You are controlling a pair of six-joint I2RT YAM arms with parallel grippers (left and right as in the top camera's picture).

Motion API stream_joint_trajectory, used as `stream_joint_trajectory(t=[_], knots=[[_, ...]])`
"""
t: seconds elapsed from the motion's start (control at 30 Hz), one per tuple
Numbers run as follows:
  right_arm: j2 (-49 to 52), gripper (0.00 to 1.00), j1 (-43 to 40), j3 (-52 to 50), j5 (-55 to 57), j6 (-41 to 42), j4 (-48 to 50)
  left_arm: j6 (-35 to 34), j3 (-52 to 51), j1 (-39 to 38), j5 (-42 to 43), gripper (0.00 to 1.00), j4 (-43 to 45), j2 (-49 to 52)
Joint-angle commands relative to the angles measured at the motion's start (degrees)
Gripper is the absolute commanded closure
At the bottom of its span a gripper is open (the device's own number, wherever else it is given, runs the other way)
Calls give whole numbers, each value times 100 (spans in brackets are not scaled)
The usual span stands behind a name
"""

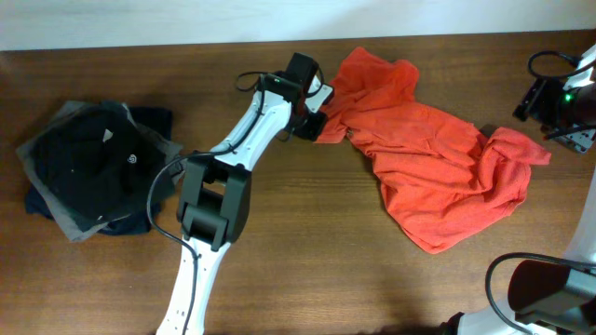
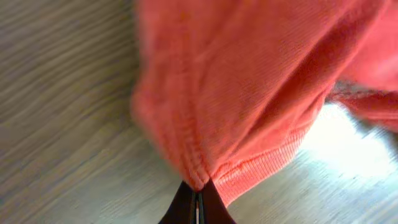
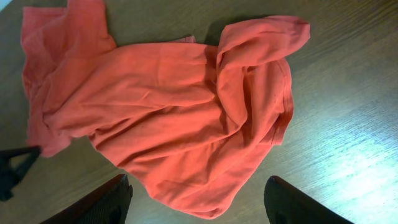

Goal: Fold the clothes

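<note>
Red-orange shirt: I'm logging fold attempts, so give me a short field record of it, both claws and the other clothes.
shirt: red-orange cotton short-sleeved shirt, crumpled, unfolded, on the wooden table
left claw: shut on the shirt's stitched edge at its left end
right claw: open, empty, apart from the shirt
other clothes: dark folded pile of garments, far left, untouched
</note>
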Motion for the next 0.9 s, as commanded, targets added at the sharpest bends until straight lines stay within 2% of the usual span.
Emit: stream_joint_trajectory(t=[0.0,0.2,0.37,0.67,0.8,0.87], knots=[[-9,27,-7,-192,-11,-61,70,153,857,577,-977,100,-391,-1215],[79,27,140,-841,-175,-402,369,560,1569,1209,-686,100,-623,-2594],[85,28,369,-1716,-223,-455,1080,1119,1569,1231,-761,100,-938,-3359],[85,28,944,-3241,-2212,-1606,2315,1156,1569,1226,-929,100,-1331,-3576],[85,28,1381,-3738,-2240,-1600,2651,1156,1639,1217,-1119,100,-1320,-3687],[85,32,1613,-3904,-2264,-1585,2833,1156,1757,1167,-1108,100,-1322,-3779]])
